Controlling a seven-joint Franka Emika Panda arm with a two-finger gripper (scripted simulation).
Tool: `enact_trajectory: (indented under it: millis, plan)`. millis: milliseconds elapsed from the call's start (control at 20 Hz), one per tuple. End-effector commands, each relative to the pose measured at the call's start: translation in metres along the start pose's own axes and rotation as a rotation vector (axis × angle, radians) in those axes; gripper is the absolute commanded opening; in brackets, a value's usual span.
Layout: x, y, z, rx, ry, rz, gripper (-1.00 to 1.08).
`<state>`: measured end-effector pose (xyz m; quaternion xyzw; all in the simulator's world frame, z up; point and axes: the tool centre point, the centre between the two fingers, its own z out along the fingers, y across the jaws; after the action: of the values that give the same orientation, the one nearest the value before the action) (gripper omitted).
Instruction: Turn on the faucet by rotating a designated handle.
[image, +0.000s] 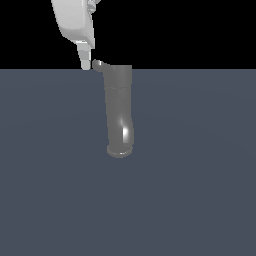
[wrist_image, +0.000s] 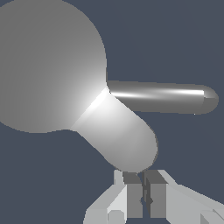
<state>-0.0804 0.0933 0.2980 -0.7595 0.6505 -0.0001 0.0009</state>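
white robot gripper (image: 86, 64): fingers nearly together, holding nothing | just beside thin curved grey lever handle (image: 98, 63), on the exterior view's left | glossy grey metal tube faucet (image: 119, 110): on bare slate-grey floor (image: 200, 175)

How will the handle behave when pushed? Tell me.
The handle looks like rigid glossy metal, so it should probably swing, not flex. Its smooth rounded surface may let the gripper slip off. Anchored in the faucet, it likely pivots rather than tips.
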Motion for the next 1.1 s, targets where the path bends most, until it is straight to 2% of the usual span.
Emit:
enact_trajectory:
  millis: [0,550,600,650,1050]
  plan:
    - [0.007,0.002,0.0,0.0,0.001,0.003,-1.0]
    - [0.079,0.021,0.0,-0.001,0.001,0.031,-1.0]
    - [0.079,0.021,0.0,-0.001,0.001,0.031,-1.0]
    - [0.041,0.02,0.0,-0.006,-0.002,-0.034,-1.0]
    - [0.083,0.007,0.0,-0.004,-0.001,-0.006,-1.0]
